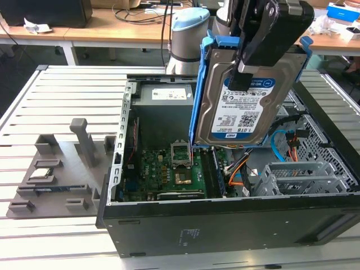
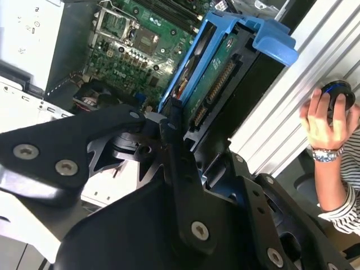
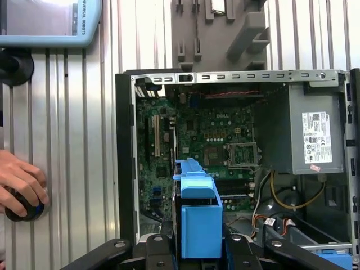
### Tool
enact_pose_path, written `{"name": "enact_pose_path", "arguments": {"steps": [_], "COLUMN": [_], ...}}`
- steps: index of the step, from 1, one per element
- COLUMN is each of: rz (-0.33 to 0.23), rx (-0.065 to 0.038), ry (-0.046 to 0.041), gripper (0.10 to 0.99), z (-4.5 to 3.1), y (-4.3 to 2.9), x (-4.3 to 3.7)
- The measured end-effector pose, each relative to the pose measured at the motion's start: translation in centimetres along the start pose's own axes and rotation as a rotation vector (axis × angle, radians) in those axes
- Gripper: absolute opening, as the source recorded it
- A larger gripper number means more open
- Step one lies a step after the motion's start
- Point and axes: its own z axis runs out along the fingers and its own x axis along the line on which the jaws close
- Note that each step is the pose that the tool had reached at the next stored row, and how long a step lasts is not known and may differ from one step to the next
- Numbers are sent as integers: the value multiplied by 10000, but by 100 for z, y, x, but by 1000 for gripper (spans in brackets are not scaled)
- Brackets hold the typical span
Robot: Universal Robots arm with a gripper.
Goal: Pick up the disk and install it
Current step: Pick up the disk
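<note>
The disk [image 1: 239, 107], a silver hard drive with a white-and-blue label in a blue carrier rail, hangs on edge above the open computer case [image 1: 225, 225]. My gripper [image 1: 243, 76] is shut on it from above, one black finger lying across the labelled face. In the second wrist view the disk [image 2: 222, 64] runs away from the gripper [image 2: 169, 132], with its connector edge and blue tab showing. The first wrist view looks down past the blue carrier [image 3: 196, 219], held in the gripper [image 3: 194, 250], onto the motherboard [image 3: 191, 140].
The case holds a power supply [image 3: 315, 135], a CPU socket [image 1: 183, 152], cables and a metal drive cage [image 1: 298, 177] on the exterior view's right. A grey fixture plate [image 1: 62, 169] with a small square chip [image 1: 42, 173] lies beside the case. A person's hand [image 3: 19, 185] rests on a knob.
</note>
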Motion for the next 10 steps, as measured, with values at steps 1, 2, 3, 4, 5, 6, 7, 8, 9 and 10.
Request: {"name": "enact_pose_path", "arguments": {"steps": [1, 2, 3, 4, 5, 6, 7, 8, 9, 10], "rz": [0, 0, 0, 1, 2, 2, 1, 1, 1, 2], "rx": [-1, -1, -1, -1, -1, -1, -2, -2, -2, -2], "ry": [8, 12, 14, 20, 24, 31, 39, 40, 41, 41], "gripper": [365, 365, 365, 365, 365, 365, 365, 365, 365, 365], "z": [-1, -1, -1, -1, -2, -3, -4, -4, -4, -4], "y": [-27, -52, -75, -104, -125, -164, -211, -238, -255, -271], "x": [-1, -2, -3, -4, -5, -6, -8, -9, -10, -10]}}
